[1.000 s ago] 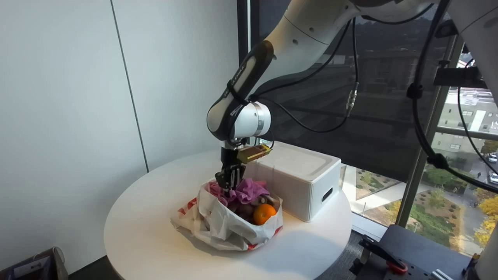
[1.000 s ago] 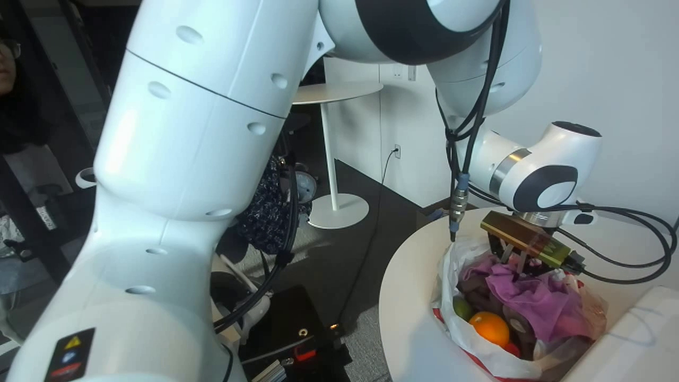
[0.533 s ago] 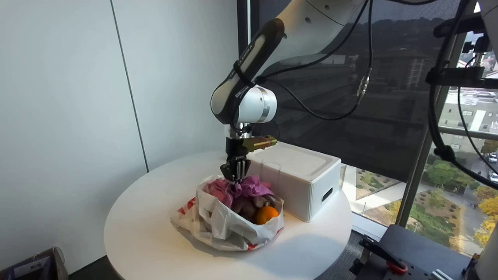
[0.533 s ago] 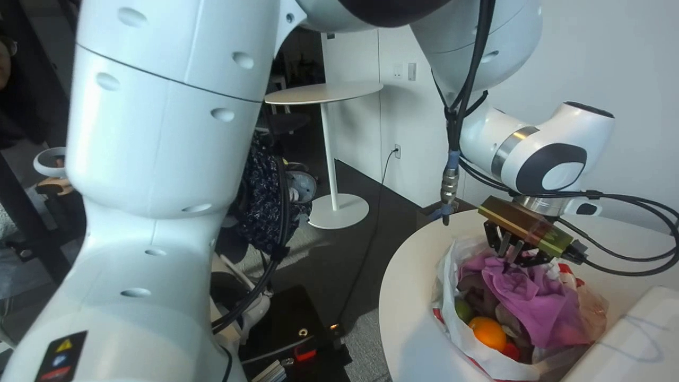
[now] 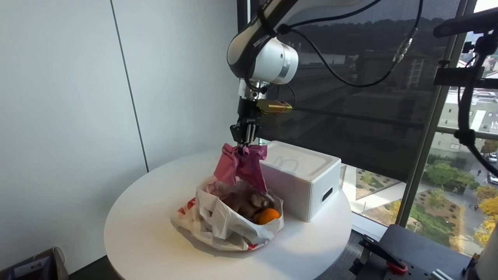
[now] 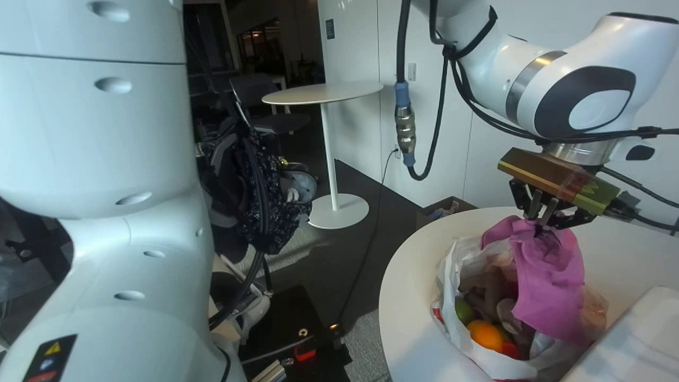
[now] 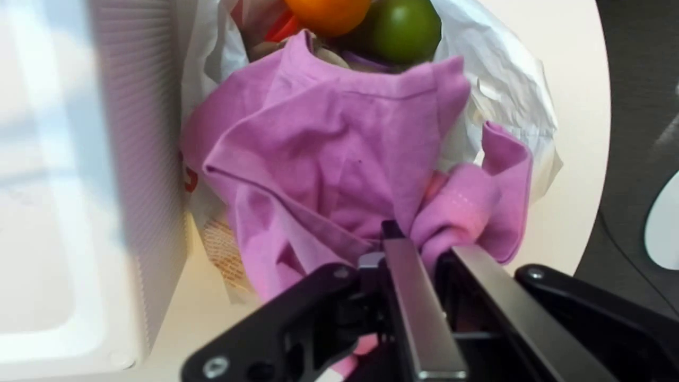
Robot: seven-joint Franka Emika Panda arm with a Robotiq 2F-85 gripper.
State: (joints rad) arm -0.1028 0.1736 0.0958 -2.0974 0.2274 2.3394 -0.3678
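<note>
My gripper [image 5: 243,146] is shut on a pink-purple cloth [image 5: 249,169], gripping it near its middle. Folds of the cloth [image 7: 345,143] come out from between the fingertips in the wrist view, and its sides hang down. In an exterior view its lower edge droops to the mouth of a white plastic bag [image 5: 233,229] with red marks. Inside that bag are an orange [image 6: 485,336], a green fruit [image 7: 406,29], something red [image 6: 510,350] and grey-brown items [image 5: 241,204]. Part of the bag's contents is hidden behind the cloth.
A white lidded box [image 5: 319,198] stands right beside the bag on the round white table [image 5: 144,233]. Farther off is another round table [image 6: 326,94]. A cable with a metal connector [image 6: 406,130] hangs from the arm.
My gripper has risen from the bag's mouth, its fingers closing on the cloth. The cloth has come up with it and now hangs above the bag; the bag stays in place.
</note>
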